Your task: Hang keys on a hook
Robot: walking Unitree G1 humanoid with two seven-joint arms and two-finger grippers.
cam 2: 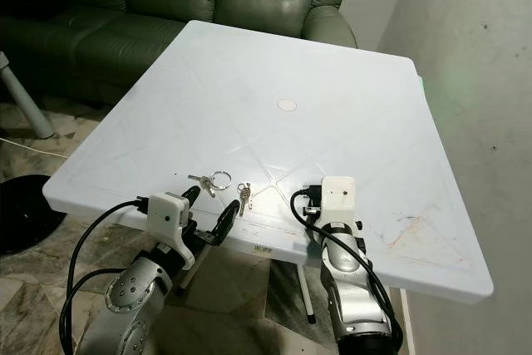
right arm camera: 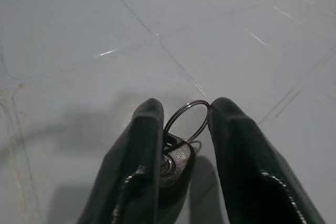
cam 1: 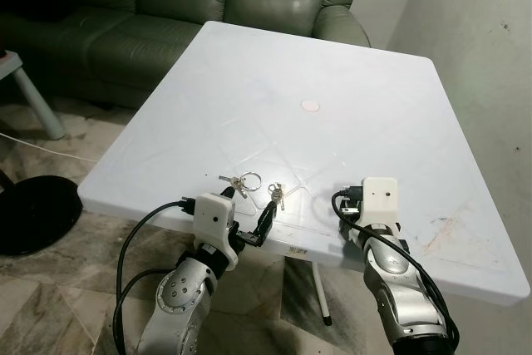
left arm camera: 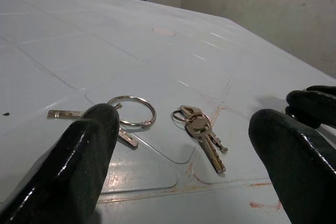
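Note:
Two key sets lie near the front edge of the white table (cam 1: 349,64): one on a large ring (cam 1: 248,180), and a smaller bunch of keys (cam 1: 276,194) just to its right. My left gripper (cam 1: 248,209) stands open at the table's edge, its black fingers (left arm camera: 86,150) spread to either side of the smaller bunch without touching it. Over the table's front right part, my right gripper (right arm camera: 184,124) is shut on a key ring (right arm camera: 187,115) with a dark piece on it, held above the tabletop. That hand's white camera housing (cam 1: 380,197) covers most of it in the eye views.
A green sofa (cam 1: 166,6) stands behind the table, and a pale wall (cam 1: 482,31) runs along the right. At the left there is a white stool leg (cam 1: 33,93), and a black round object (cam 1: 33,209) lies on the tiled floor. A small round cap (cam 1: 310,106) marks the table's middle.

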